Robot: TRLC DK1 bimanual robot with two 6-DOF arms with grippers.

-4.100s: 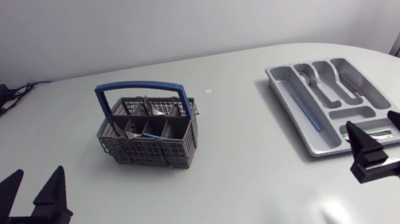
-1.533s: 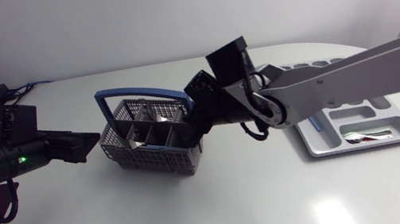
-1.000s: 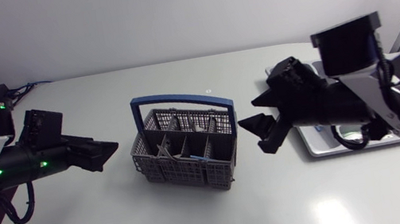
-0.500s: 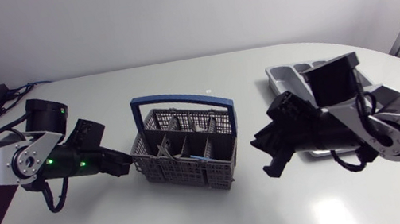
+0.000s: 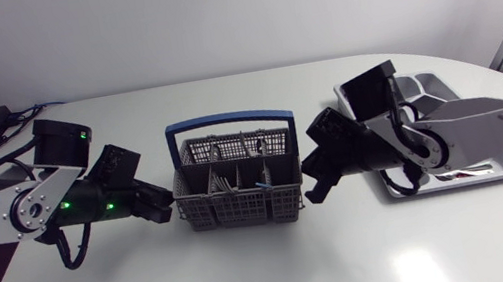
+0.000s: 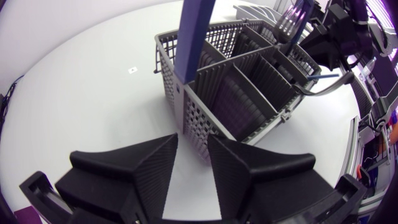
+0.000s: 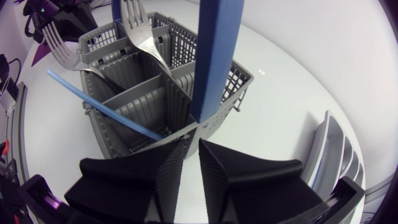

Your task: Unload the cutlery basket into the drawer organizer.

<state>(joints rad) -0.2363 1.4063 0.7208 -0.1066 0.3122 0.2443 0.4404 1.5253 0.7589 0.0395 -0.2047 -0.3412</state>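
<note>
**Both hands brace the basket, one at each end**

The basket stands mid-bench, near the organizer but apart from it, with forks upright inside. The left hand and right hand each show a narrow slit between the fingers, with the basket wall at their tips and nothing pinched. It is probably best for one hand to steady the wall low down while the other lifts a fork by its neck. Half a second ago the basket sat skewed and the right hand was clear of it; now the basket is square and flanked.
</note>
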